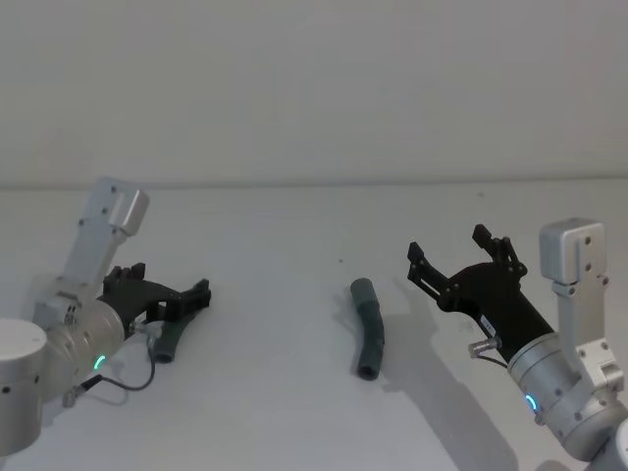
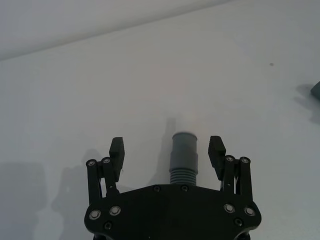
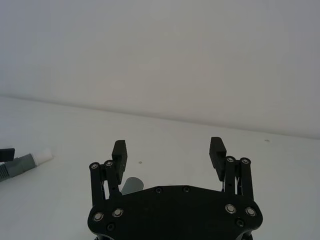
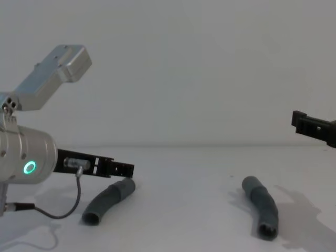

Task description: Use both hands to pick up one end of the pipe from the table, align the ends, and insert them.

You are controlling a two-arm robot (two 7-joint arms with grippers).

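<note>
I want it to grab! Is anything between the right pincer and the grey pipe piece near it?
Nothing visible: just bare table lies between the open right pincer and that pipe piece. The open left pincer straddles the other piece.

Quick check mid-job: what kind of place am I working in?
Likely a bare lab bench: plain white table, blank wall behind, and two grey pipe pieces, one at the open left gripper, one near the right gripper.

Two short, curved, dark grey pipe pieces lay flat and well apart on the white tabletop (image 1: pixel 294 221). The left piece (image 1: pixel 168 344), with a white tip (image 3: pixel 45 155), lay toward the left edge between the spread jaws of the left gripper (image 2: pixel 167 145). The other piece (image 1: pixel 370 330) lay near the middle, its open mouth (image 4: pixel 268 230) facing the front.
</note>
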